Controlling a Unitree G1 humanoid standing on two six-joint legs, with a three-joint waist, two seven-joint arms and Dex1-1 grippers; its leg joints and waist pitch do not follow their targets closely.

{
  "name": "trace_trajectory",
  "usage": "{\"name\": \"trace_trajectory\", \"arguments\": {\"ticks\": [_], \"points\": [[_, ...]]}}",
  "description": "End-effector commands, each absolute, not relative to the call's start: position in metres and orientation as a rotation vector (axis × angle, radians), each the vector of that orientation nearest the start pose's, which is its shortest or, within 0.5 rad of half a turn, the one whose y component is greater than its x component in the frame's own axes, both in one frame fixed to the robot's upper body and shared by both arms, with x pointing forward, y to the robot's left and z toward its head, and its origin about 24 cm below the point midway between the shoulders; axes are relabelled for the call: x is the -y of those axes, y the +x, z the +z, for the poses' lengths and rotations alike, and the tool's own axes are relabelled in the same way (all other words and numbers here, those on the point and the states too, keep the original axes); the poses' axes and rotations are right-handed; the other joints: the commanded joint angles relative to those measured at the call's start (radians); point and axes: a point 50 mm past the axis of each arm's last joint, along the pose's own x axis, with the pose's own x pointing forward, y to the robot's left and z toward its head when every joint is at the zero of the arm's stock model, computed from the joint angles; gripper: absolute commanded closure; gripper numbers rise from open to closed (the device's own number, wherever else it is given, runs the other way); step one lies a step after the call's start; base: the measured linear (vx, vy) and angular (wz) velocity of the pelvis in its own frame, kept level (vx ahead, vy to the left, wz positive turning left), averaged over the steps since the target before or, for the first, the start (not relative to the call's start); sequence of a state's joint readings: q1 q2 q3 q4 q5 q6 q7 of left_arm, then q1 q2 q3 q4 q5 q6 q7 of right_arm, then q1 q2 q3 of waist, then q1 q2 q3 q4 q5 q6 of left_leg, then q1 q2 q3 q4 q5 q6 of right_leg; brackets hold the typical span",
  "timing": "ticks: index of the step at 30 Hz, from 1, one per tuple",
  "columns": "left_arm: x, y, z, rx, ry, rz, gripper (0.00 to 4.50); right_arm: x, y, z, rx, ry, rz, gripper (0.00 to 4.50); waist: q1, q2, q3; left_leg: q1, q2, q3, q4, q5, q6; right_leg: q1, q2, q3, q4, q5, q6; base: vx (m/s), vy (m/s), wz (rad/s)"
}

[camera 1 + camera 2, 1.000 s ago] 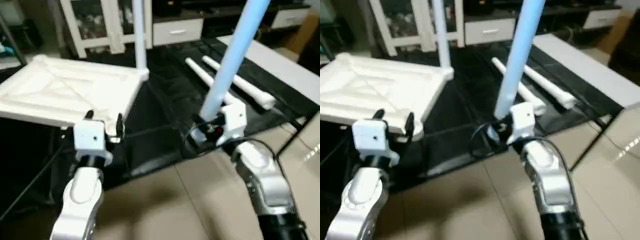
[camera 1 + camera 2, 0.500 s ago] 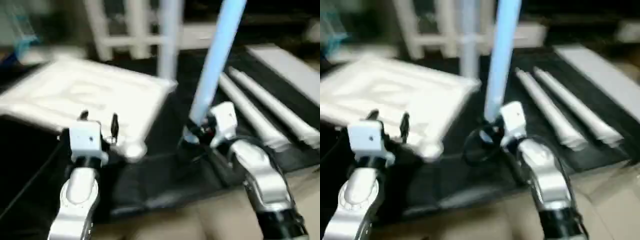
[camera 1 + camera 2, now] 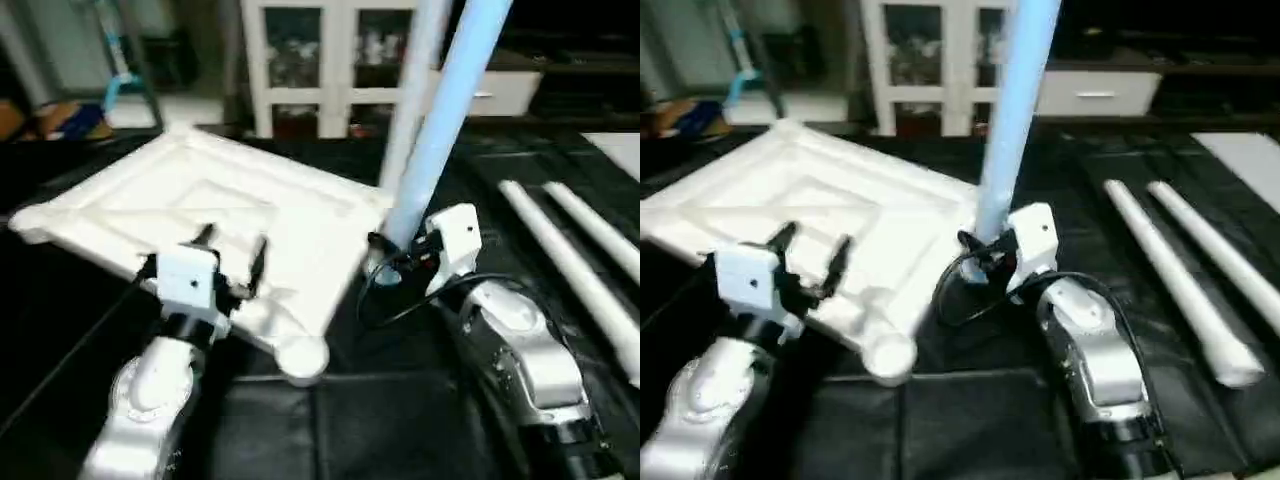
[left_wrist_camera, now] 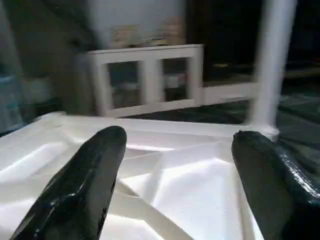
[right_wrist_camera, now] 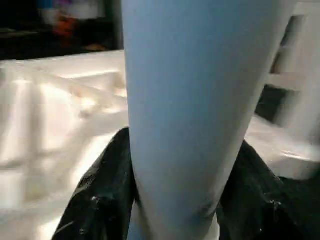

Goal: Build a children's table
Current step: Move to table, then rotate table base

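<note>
tabletop: white square top (image 3: 215, 225) lies ribbed side up on the black surface (image 3: 400, 420), centre-left of frame; underside is up so the corner sockets face upward for the legs
fitted leg: one leg (image 3: 412, 95) stands upright at the top's far right corner, upper centre of frame; looks already seated in its socket
held leg: second leg (image 3: 450, 110) rises steeply from centre frame toward the upper right, thick end low; kept near-vertical, probably to line its end up with a socket
right pincer: right pincer (image 3: 392, 258) pinches the held leg near its lower end, just beside the top's right edge; fingers wrap both sides of the leg in the right wrist view
left pincer: left pincer (image 3: 232, 255) spread, nothing between the fingers (image 4: 82, 185); hovers over the near part of the top, likely ready to steady it; contact cannot be told
near socket: round corner (image 3: 303, 357) at lower centre is empty, a likely target
spare legs: two more legs (image 3: 585, 285) lie side by side on the surface at right, well apart from the top, awaiting their turn
background: white glass-door cabinet (image 3: 320, 65) at top centre, not part of the job
</note>
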State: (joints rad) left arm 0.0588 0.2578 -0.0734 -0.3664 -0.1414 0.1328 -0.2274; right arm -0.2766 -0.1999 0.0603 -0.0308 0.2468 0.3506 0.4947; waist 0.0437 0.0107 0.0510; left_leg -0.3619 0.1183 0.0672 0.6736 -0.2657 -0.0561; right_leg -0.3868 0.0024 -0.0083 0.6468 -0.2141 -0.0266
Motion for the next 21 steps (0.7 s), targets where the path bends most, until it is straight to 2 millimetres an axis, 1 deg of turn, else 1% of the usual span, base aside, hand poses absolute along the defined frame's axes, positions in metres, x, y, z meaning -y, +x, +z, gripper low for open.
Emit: {"name": "trace_trajectory", "arguments": {"ticks": [1,2,3,4,5,6,7,8,9,10,11,12,13,14,15,16,17,18,19,20,21], "points": [[-0.15,0.233,0.101,0.128,0.119,-0.477,0.51,0.132,0.291,0.101,-0.032,0.036,0.675,2.64,-0.015,0.031,-0.072,0.039,0.112,-0.029,-0.072,0.483,-0.014,0.022,-0.091,0.026,-0.021,0.292,-0.171,0.048,0.07,0.07],[-0.15,0.233,0.1,0.119,0.124,-0.499,0.41,0.132,0.291,0.101,-0.033,0.035,0.678,2.64,-0.014,0.022,-0.062,0.027,0.09,-0.007,-0.079,0.366,-0.028,0.033,-0.102,0.03,-0.041,0.247,-0.182,-0.008,0.066,0.08],[-0.151,0.233,0.099,0.096,0.138,-0.557,0.41,0.134,0.29,0.101,-0.032,0.027,0.686,2.64,-0.014,0.018,-0.058,0.018,0.084,0.001,-0.087,0.278,-0.037,0.042,-0.107,0.034,-0.047,0.215,-0.19,-0.008,0.066,0.08],[-0.153,0.236,0.098,0.057,0.161,-0.664,0.41,0.137,0.29,0.102,-0.031,0.013,0.694,2.64,-0.011,0.014,-0.051,0.013,0.079,0.016,-0.1,0.086,-0.05,0.048,-0.114,0.04,-0.062,0.117,-0.196,0.0,0.0,0.0],[-0.154,0.239,0.098,0.035,0.181,-0.717,0.17,0.139,0.291,0.102,-0.032,0.01,0.695,2.64,-0.01,0.012,-0.044,0.018,0.078,0.025,-0.113,-0.072,-0.045,0.043,-0.118,0.045,-0.073,-0.018,-0.192,-0.055,0.019,0.11],[-0.155,0.239,0.098,0.03,0.187,-0.728,0.06,0.14,0.291,0.102,-0.032,0.008,0.696,2.64,-0.017,0.01,-0.036,0.02,0.082,0.031,-0.125,-0.186,-0.039,0.038,-0.12,0.045,-0.082,-0.147,-0.188,-0.055,0.019,0.11],[-0.155,0.24,0.098,0.022,0.194,-0.742,0.02,0.141,0.291,0.103,-0.032,0.005,0.697,2.64,-0.019,0.009,-0.033,0.021,0.085,0.033,-0.129,-0.231,-0.035,0.036,-0.123,0.046,-0.088,-0.212,-0.182,-0.063,0.006,0.06],[-0.158,0.243,0.097,-0.011,0.217,-0.788,0.0,0.143,0.291,0.103,-0.032,0.002,0.7,2.64,-0.023,0.012,-0.028,0.026,0.089,0.035,-0.133,-0.306,-0.031,0.029,-0.132,0.048,-0.101,-0.354,-0.157,-0.056,0.004,0.01],[-0.159,0.245,0.096,-0.03,0.234,-0.809,0.0,0.144,0.292,0.104,-0.032,0.001,0.701,2.64,-0.023,0.012,-0.028,0.026,0.089,0.035,-0.133,-0.306,-0.031,0.029,-0.132,0.048,-0.101,-0.354,-0.157,-0.056,0.004,0.01],[-0.164,0.25,0.094,-0.066,0.279,-0.852,0.0,0.147,0.292,0.105,-0.033,-0.008,0.712,2.64,-0.024,0.018,-0.034,0.021,0.092,0.034,-0.134,-0.279,-0.031,0.031,-0.135,0.05,-0.1,-0.346,-0.146,0.0,0.0,0.0],[-0.164,0.25,0.094,-0.066,0.279,-0.852,0.0,0.147,0.292,0.105,-0.033,-0.008,0.712,2.64,-0.023,0.017,-0.034,0.021,0.091,0.036,-0.135,-0.275,-0.029,0.029,-0.132,0.049,-0.1,-0.339,-0.143,0.0,0.0,0.0],[-0.167,0.253,0.092,-0.096,0.313,-0.873,0.0,0.148,0.291,0.105,-0.035,-0.011,0.728,2.64,-0.024,0.02,-0.038,0.018,0.093,0.038,-0.133,-0.248,-0.027,0.033,-0.135,0.05,-0.095,-0.297,-0.152,0.0,0.0,0.0],[-0.169,0.256,0.091,-0.121,0.335,-0.893,0.0,0.149,0.29,0.105,-0.036,-0.015,0.741,2.64,-0.023,0.019,-0.037,0.018,0.092,0.039,-0.134,-0.239,-0.022,0.033,-0.134,0.049,-0.099,-0.293,-0.151,0.0,0.0,0.0],[-0.172,0.259,0.088,-0.159,0.348,-0.921,0.0,0.149,0.289,0.106,-0.039,-0.019,0.757,2.64,-0.022,0.019,-0.041,0.019,0.092,0.044,-0.129,-0.208,-0.015,0.032,-0.135,0.05,-0.095,-0.264,-0.162,0.0,0.0,0.0],[-0.177,0.262,0.085,-0.203,0.373,-0.95,0.0,0.15,0.287,0.106,-0.045,-0.024,0.777,2.64,-0.021,0.021,-0.042,0.017,0.092,0.044,-0.129,-0.195,-0.013,0.034,-0.135,0.05,-0.095,-0.251,-0.167,0.0,0.0,0.0],[-0.179,0.263,0.084,-0.227,0.384,-0.963,0.0,0.15,0.287,0.105,-0.047,-0.027,0.786,2.64,-0.021,0.018,-0.042,0.016,0.091,0.046,-0.129,-0.186,-0.009,0.035,-0.133,0.05,-0.096,-0.248,-0.166,0.0,0.0,0.0],[-0.183,0.263,0.08,-0.283,0.395,-0.988,0.0,0.15,0.285,0.105,-0.053,-0.037,0.799,2.64,-0.02,0.019,-0.044,0.016,0.092,0.048,-0.126,-0.163,-0.004,0.034,-0.134,0.051,-0.092,-0.221,-0.173,0.0,0.0,0.0],[-0.191,0.265,0.076,-0.337,0.429,-1.006,0.0,0.15,0.283,0.103,-0.063,-0.048,0.82,2.64,-0.02,0.024,-0.045,0.014,0.093,0.048,-0.126,-0.148,-0.003,0.036,-0.135,0.05,-0.089,-0.208,-0.183,0.0,0.0,0.0],[-0.195,0.266,0.075,-0.359,0.434,-1.01,0.0,0.15,0.282,0.103,-0.066,-0.05,0.828,2.64,-0.019,0.022,-0.045,0.013,0.091,0.049,-0.126,-0.142,0.003,0.037,-0.134,0.049,-0.093,-0.205,-0.18,0.0,0.0,0.0],[-0.2,0.268,0.075,-0.385,0.432,-1.016,0.0,0.151,0.281,0.103,-0.067,-0.05,0.832,2.64,-0.019,0.021,-0.052,0.013,0.091,0.052,-0.124,-0.114,0.009,0.042,-0.131,0.048,-0.085,-0.143,-0.194,0.0,0.0,0.0],[-0.204,0.269,0.076,-0.403,0.44,-1.018,0.0,0.152,0.281,0.103,-0.068,-0.05,0.831,2.64,-0.018,0.023,-0.053,0.013,0.091,0.052,-0.123,-0.098,0.012,0.042,-0.131,0.048,-0.083,-0.113,-0.2,0.0,0.0,0.0]]}}
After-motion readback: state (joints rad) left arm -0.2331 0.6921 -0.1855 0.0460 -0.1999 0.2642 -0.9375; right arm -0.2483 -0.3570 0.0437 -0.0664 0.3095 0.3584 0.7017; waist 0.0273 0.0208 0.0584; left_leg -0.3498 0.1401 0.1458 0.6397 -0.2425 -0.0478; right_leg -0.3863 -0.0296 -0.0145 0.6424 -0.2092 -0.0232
